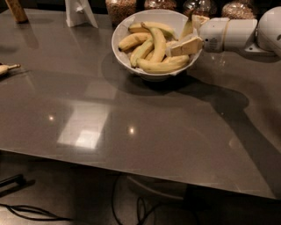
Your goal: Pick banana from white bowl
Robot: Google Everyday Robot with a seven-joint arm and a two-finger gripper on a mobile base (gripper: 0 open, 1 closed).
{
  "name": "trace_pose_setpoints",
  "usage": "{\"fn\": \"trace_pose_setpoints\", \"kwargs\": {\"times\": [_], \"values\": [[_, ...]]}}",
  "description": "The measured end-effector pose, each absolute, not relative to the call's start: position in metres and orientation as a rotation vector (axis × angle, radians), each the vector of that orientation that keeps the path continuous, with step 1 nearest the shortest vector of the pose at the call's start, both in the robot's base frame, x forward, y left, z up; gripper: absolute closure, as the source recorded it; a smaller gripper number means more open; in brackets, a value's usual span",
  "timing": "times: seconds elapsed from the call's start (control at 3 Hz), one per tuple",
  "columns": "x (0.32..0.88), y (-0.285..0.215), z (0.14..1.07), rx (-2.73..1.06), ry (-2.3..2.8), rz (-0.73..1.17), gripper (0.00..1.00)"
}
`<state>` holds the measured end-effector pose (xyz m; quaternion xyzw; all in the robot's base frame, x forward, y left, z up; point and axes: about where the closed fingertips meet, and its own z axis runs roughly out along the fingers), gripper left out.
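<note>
The white bowl (125,33) stands at the back of the grey table (131,132) and holds several yellow bananas. A long, nearly straight banana (160,66) lies along the bowl's front rim; its stem end is hidden. A curved banana (159,41) lies over the others. My gripper (184,40) reaches in from the right, over the bowl's right rim. It sits among the right ends of the bananas, just above the right end of the long banana. It is open and holds nothing. The white arm (232,33) extends to the right.
Glass jars of grain (120,9) line the back edge behind the bowl. A white stand (80,13) and a brown object (17,9) are at the back left. A small pale banana (4,69) lies at the left edge. Cables lie on the floor below the front edge.
</note>
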<state>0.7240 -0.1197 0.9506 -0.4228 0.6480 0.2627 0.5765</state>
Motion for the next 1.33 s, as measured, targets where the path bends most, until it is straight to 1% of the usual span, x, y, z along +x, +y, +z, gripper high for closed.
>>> {"fn": "trace_pose_setpoints", "kwargs": {"times": [0.33, 1.33], "values": [[0.7188, -0.1174, 0.9416, -0.991, 1.533, 0.635, 0.19], [0.7173, -0.1193, 0.9471, -0.987, 1.546, 0.642, 0.89]]}}
